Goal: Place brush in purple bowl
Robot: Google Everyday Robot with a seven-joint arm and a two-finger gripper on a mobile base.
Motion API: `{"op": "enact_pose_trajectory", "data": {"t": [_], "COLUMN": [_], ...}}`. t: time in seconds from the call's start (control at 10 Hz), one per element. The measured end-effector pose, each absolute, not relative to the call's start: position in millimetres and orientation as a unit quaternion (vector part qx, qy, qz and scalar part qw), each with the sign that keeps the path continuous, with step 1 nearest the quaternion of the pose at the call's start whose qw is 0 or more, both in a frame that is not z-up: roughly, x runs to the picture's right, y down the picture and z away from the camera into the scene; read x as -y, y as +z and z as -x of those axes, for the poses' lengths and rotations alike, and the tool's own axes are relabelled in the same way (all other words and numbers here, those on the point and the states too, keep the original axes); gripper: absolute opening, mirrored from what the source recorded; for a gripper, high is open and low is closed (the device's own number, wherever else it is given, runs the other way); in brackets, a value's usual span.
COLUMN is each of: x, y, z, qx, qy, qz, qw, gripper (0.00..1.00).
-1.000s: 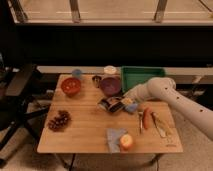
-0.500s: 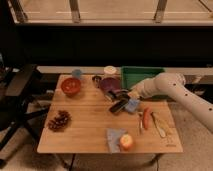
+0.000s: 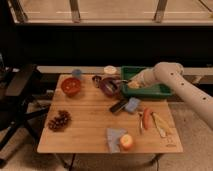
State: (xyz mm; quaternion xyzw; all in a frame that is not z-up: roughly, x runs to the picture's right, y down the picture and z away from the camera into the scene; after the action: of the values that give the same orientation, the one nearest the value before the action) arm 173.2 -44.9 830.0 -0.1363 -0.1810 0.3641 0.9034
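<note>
The purple bowl (image 3: 107, 87) stands at the back middle of the wooden table (image 3: 90, 127). My gripper (image 3: 121, 83) reaches in from the right and hangs over the bowl's right rim. It is shut on the brush (image 3: 119, 82), whose silvery neck shows just above the bowl. The brush's handle is hidden by the gripper.
An orange-red bowl (image 3: 71, 86) is left of the purple one, and a green tray (image 3: 150, 88) lies under my arm. A black bar (image 3: 118, 105), a blue sponge (image 3: 132, 104), a carrot (image 3: 146, 119), a banana (image 3: 161, 125), an apple (image 3: 126, 142) and a pinecone (image 3: 59, 120) lie on the table. A chair (image 3: 20, 92) stands at the left.
My gripper has lifted from beside the black bar and moved back and left with the brush, to over the purple bowl's rim.
</note>
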Motion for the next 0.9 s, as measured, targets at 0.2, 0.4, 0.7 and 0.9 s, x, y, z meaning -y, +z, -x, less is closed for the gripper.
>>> {"op": "enact_pose_trajectory", "data": {"t": [0.2, 0.4, 0.7, 0.9], "x": [58, 61, 65, 64], "y": [848, 866, 890, 905], "z": [-168, -165, -173, -173], "qx": [0.181, 0.186, 0.222, 0.238], "qy": [0.364, 0.367, 0.38, 0.386], "qz": [0.145, 0.157, 0.172, 0.182], "qw": [0.902, 0.898, 0.881, 0.873], "gripper": [0.0, 0.04, 0.31, 0.54]}}
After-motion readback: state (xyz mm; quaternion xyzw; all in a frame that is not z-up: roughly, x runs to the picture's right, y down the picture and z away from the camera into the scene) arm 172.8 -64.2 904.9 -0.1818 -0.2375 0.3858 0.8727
